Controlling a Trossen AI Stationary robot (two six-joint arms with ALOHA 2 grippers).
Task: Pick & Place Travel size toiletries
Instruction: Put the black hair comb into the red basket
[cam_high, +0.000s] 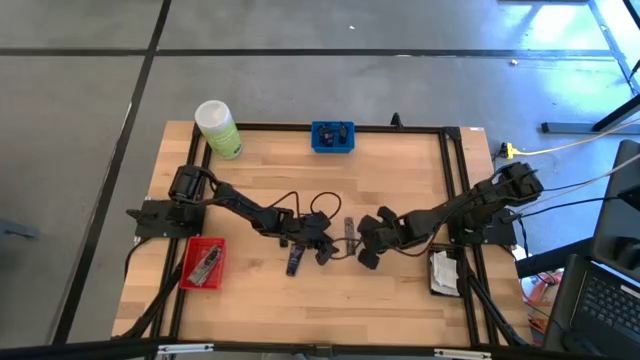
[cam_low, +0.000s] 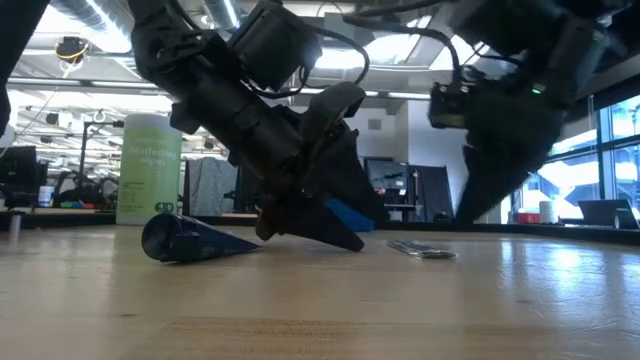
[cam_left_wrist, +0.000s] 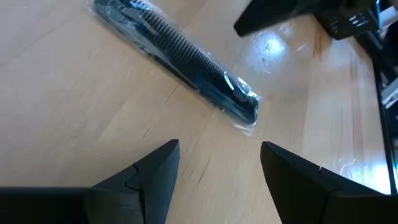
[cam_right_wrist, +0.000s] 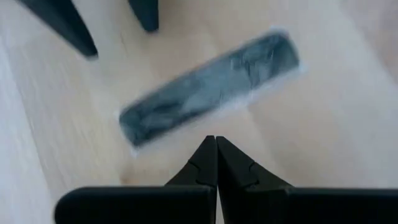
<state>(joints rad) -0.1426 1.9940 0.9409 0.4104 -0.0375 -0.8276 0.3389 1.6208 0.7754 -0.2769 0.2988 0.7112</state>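
Two arms meet at the middle of the wooden table (cam_high: 400, 180) in the high view. The left gripper (cam_high: 322, 243) and the right gripper (cam_high: 366, 245) flank a clear packet (cam_high: 349, 231) holding a dark ribbed item, with a dark navy tube (cam_high: 294, 261) just near-left of the left gripper. A light-green bottle (cam_high: 217, 129) stands at the far left, a blue tray (cam_high: 332, 136) at the far edge, a red tray (cam_high: 203, 263) on the near left, a black tray (cam_high: 444, 272) on the near right.

The low view shows the navy tube (cam_low: 190, 240) lying flat, the packet (cam_low: 421, 249) to its right, and the bottle (cam_low: 149, 168), whose label reads "Disinfecting Wipes".

From the left wrist, the left fingers (cam_left_wrist: 154, 172) stand spread, empty, short of the packet (cam_left_wrist: 180, 59).

From the right wrist, the right fingertips (cam_right_wrist: 216, 154) are pressed together, holding nothing, just beside the packet (cam_right_wrist: 208, 86). No writing on the packet can be read.
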